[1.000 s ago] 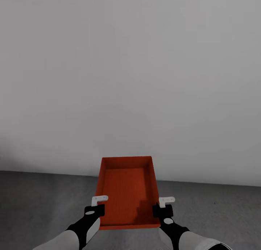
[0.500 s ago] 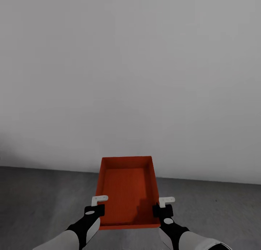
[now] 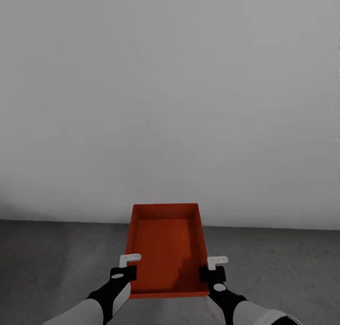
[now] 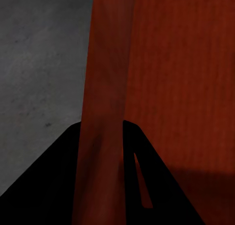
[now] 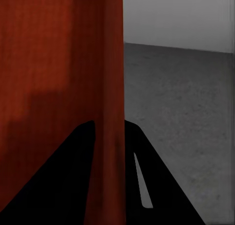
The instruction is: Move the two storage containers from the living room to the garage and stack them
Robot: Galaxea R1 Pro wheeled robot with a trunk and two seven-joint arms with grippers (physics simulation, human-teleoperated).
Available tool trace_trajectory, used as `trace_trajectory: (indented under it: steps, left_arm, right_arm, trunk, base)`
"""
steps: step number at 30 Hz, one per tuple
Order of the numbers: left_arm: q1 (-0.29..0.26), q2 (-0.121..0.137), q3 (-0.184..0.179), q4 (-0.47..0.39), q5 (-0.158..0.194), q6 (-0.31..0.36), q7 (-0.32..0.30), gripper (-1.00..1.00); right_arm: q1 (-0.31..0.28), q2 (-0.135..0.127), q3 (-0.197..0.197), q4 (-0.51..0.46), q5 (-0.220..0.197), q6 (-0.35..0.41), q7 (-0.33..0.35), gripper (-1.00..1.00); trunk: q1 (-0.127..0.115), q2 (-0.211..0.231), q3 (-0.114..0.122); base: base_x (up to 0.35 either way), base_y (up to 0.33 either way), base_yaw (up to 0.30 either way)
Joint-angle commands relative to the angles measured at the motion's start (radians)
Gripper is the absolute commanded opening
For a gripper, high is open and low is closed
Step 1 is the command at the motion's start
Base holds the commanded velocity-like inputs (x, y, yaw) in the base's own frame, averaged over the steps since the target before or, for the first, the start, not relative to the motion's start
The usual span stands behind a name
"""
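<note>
Grippers clamp one storage container (image 3: 165, 249) at lower centre of the head view: left gripper (image 3: 126, 267) pinches its left wall, right gripper (image 3: 212, 268) its right wall. Against a second ago, the wall-floor (image 3: 42, 263) line sits level rather than slanted; the container's place in frame is unchanged.

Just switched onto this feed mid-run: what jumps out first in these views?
The orange-red storage container stands out, held low in the middle of the head view, open top up and empty. The left gripper and right gripper clamp its two side walls near the near end; in each wrist view the dark fingers straddle a thin wall. Beyond it lie only dark grey concrete floor and a plain pale wall.
</note>
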Motion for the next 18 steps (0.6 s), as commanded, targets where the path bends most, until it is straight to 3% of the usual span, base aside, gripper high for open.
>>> trace_trajectory:
  steps: [1, 7, 18]
  left_arm:
    - [0.000, -0.008, 0.001, -0.005, -0.001, -0.019, 0.006, -1.00]
    - [0.000, -0.008, 0.001, -0.005, -0.001, -0.019, 0.006, -1.00]
    - [0.000, -0.008, 0.001, -0.005, -0.001, -0.019, 0.006, -1.00]
  right_arm:
    - [-0.001, 0.001, -0.064, 0.004, -0.029, -0.006, 0.001, -1.00]
    - [-0.001, -0.001, -0.064, 0.004, -0.036, -0.006, 0.002, -1.00]
    - [-0.001, -0.001, -0.064, 0.004, -0.036, -0.006, 0.002, -1.00]
  trunk:
    - [0.000, -0.001, -0.003]
    - [0.000, -0.001, -0.010]
    - [0.000, -0.001, -0.013]
  base:
    - [0.000, 0.000, -0.175]
    - [0.000, 0.000, -0.105]
    - [0.000, 0.000, -0.008]
